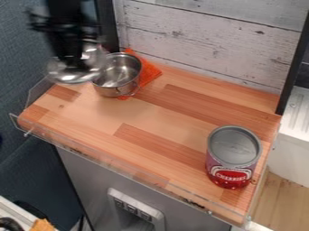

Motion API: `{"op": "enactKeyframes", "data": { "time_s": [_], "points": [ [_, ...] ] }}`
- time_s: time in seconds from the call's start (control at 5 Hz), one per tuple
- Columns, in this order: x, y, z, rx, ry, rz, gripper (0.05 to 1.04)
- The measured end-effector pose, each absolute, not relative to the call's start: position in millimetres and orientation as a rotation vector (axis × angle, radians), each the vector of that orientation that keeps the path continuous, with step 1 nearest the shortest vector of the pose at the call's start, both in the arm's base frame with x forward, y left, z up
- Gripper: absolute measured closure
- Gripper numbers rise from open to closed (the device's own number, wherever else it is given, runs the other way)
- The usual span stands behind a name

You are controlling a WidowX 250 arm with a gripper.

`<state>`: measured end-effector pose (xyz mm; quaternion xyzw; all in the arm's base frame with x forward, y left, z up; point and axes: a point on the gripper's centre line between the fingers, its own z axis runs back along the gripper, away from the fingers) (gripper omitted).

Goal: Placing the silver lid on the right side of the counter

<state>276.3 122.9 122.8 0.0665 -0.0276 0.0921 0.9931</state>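
Hanging over the left end of the wood-strip counter [163, 119], the black pincer [73, 63] has closed on the silver lid [60, 74], a shiny, tilted metal round. Blur and the dark pincer hide the lid's middle, so I can't make out the grip point. Just right of the pincer, partly behind the lid, stands a smooth steel pot [118, 74] with a wire-like handle, covering some of a bright orange cloth [148, 72]. Well apart from the pincer, near the right end, a ridged-rim cherry can [233, 155] stands upright. Weathered planks [199, 31] rise beyond the pincer.
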Motion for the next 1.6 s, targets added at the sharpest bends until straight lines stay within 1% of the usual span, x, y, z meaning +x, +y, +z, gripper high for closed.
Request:
{"op": "enactKeyframes", "data": {
  "time_s": [0.2,0.4,0.6,0.8,1.0,1.4,1.6],
  "points": [
    [304.7,74.2,133.3,0.147,-0.101,0.097,0.807],
    [325.9,23.3,120.8,0.15,-0.098,0.006,0.807],
    [342.5,3.8,106.8,0.149,-0.092,-0.021,0.807],
    [351.1,-12.2,89.4,0.126,-0.077,-0.055,0.807],
    [359.2,-20.3,60.5,0.096,-0.042,-0.078,0.807],
    [367.6,-45.1,28.3,0.076,-0.007,-0.139,0.807],
    [373.3,-46.0,27.4,0.076,-0.013,-0.143,0.749]
  ]
}}
